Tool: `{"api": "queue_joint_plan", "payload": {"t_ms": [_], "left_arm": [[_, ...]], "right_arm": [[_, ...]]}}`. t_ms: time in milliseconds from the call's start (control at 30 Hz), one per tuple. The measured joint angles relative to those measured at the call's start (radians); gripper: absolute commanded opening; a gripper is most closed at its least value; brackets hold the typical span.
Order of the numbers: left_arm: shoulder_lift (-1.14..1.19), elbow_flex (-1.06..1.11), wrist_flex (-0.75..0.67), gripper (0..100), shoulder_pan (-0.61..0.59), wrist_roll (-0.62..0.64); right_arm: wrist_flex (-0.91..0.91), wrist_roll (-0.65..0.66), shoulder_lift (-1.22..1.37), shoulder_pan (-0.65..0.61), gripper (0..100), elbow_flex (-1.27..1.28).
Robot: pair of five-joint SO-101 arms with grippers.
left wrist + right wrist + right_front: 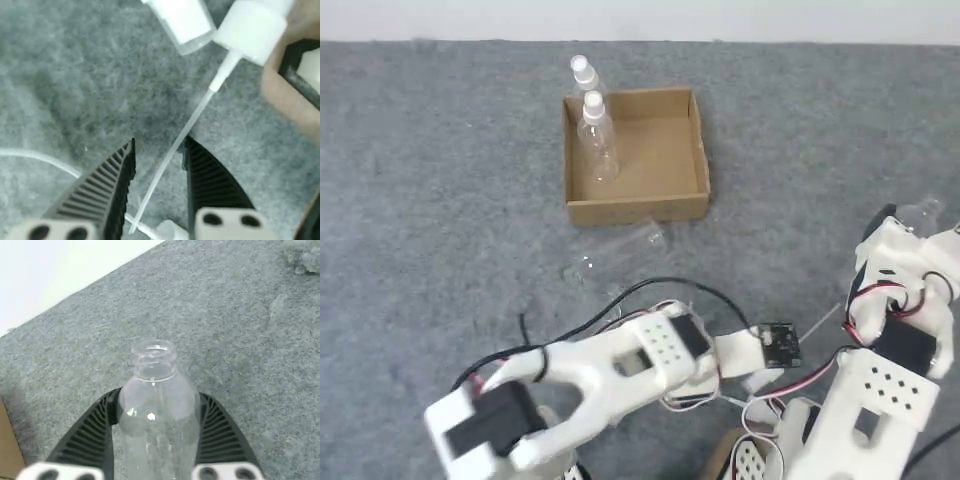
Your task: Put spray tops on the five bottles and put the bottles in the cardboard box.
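Note:
My right gripper is shut on a clear bottle with an open neck and no top, held above the grey carpet; the same bottle shows at the right side of the table. My left gripper is open low over the carpet, and the thin dip tube of a white spray top runs between its fingers. A second white top lies beside it. In the cardboard box stands one capped bottle. Another capped bottle stands at the box's far left corner.
Two clear bottles lie on the carpet in front of the box. Loose wires trail over the left arm. A tan and black object sits close beside the spray tops. Open carpet lies left of the box.

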Motion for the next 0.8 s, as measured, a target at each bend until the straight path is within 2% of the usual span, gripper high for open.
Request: {"api": "queue_joint_plan", "payload": {"t_ms": [200, 400, 600, 800], "left_arm": [[0.084, -0.086, 0.060, 2, 0.011, 0.000], [0.086, -0.087, 0.068, 1, 0.012, 0.000], [-0.034, -0.081, 0.199, 1, -0.005, -0.002], [-0.218, -0.081, 0.345, 1, -0.140, 0.000]], "right_arm": [[0.000, 0.000, 0.000, 0.000, 3.8, 0.000], [0.000, 0.000, 0.000, 0.000, 3.8, 0.000], [0.000, 0.000, 0.000, 0.000, 3.8, 0.000], [0.000, 0.000, 0.000, 0.000, 3.8, 0.000]]}}
